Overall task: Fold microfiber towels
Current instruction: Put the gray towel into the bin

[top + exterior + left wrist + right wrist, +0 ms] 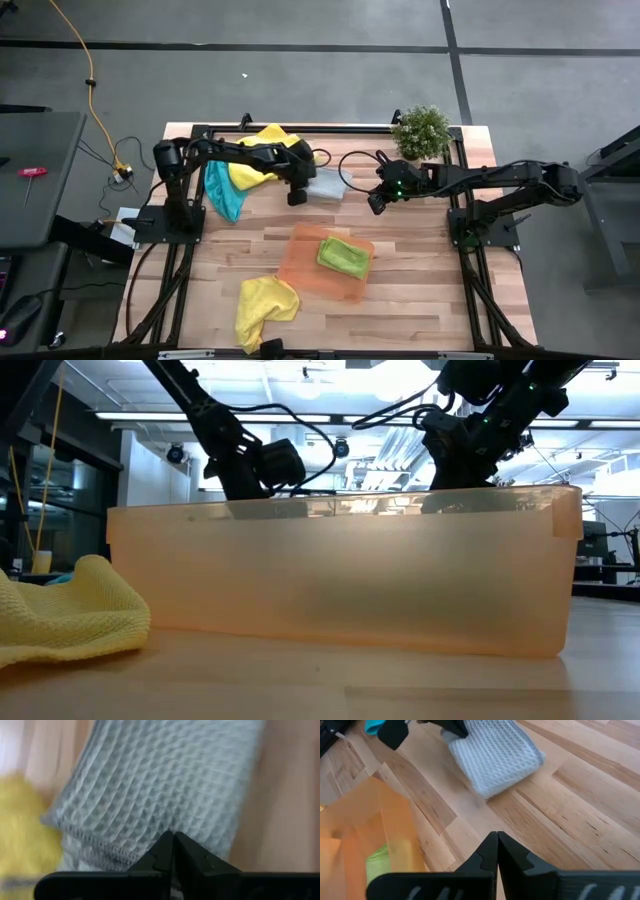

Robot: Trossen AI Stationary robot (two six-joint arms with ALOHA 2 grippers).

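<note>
1. At the table's far middle, the left gripper [297, 197] sits at the edge of the folded light grey towel [326, 184], fingers pressed together with the towel's edge between them.
2. The right gripper [377, 203] hovers just beside that towel, fingers closed and empty.
3. Done, by appearance: the grey towel and the lime green towel [343, 256], which lies folded in the orange tray [303, 268].
4. Outstanding: one yellow towel [265, 305] crumpled near the front edge; another yellow towel [262, 152] and the teal towel [224, 190] heaped behind the left arm.
5. No legible markings seen.

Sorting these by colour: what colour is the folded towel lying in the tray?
Lime green towel in the orange tray; the high view shows it best.
</note>
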